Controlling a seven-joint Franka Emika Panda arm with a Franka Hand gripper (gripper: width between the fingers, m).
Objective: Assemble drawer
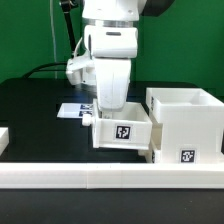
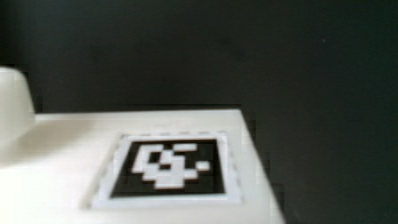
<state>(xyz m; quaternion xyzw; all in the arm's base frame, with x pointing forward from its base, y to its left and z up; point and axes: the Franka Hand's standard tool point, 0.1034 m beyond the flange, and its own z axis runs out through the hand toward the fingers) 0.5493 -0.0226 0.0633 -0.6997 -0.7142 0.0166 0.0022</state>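
The drawer (image 1: 124, 133), a low white open-top tray with a black-and-white marker on its near side, is held up off the black table by my gripper. Its right end touches the taller white housing (image 1: 186, 122). My gripper (image 1: 103, 115) reaches down at the drawer's far left corner. Its fingertips are nearly shut. The wrist view shows only a blurred white surface with a marker tag (image 2: 171, 166), very close, against the dark table. No fingers show there. The knob sticks out from the drawer's left end.
The marker board (image 1: 72, 108) lies flat behind the drawer, at the exterior view's left. A long white rail (image 1: 100, 178) runs along the table's front edge. A white part (image 1: 3, 138) shows at the left edge. A rounded white shape (image 2: 15, 105) shows in the wrist view.
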